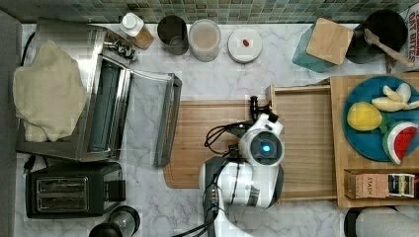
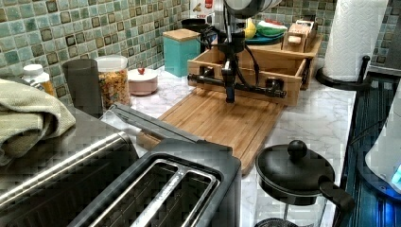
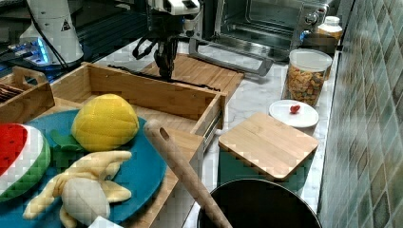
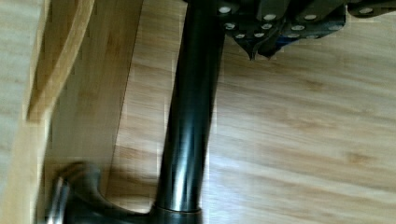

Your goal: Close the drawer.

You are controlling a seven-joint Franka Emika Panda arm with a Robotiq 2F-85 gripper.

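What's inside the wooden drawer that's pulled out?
The drawer looks empty: bare wooden bottom in the top view. The robot arm covers part of it there, so that patch stays hidden. The gripper hangs by its black handle.

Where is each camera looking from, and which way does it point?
Top view: high above, facing straight down on the open drawer, cutting board and the arm's white body.
Left view: low behind the toaster, facing along the counter to the drawer's black handle, with the pincer in front of it.
Right view: low by the blue plate, facing back to the toaster oven.
Wrist view: on the arm, close to the handle.
Left and right views share the drawer, seen from opposite ends.
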